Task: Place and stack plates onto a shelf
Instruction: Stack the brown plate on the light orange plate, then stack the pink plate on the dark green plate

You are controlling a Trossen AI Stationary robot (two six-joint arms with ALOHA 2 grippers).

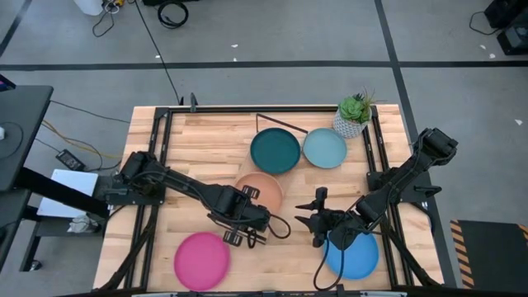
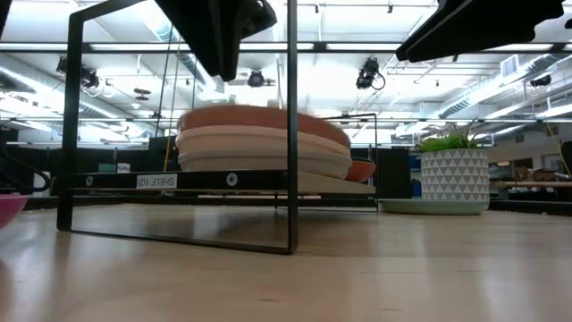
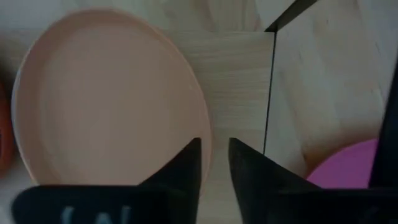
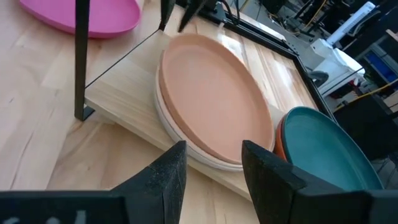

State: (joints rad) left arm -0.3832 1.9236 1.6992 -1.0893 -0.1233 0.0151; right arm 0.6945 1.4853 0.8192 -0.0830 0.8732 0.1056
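Risk: the stack on the shelf (image 4: 118, 93) could be nudged askew if the left gripper (image 1: 239, 238) is swung low past it; the overhanging edge toward the teal plate (image 1: 275, 151) would be pushed further off the board.
Cause: little room is left between the wire frame and the stack.
Left gripper: fingers parted only narrowly, nothing held, just near of the tan plate (image 1: 260, 190).
Right gripper (image 1: 312, 219): spread open and empty, over bare table between the tan plate and the bright blue plate (image 1: 352, 255).
Tan plate: matte, shallow, seated on top of cream plates mid-table.
Pink plate (image 1: 201, 260): on the near-left tabletop, not yet shelved.
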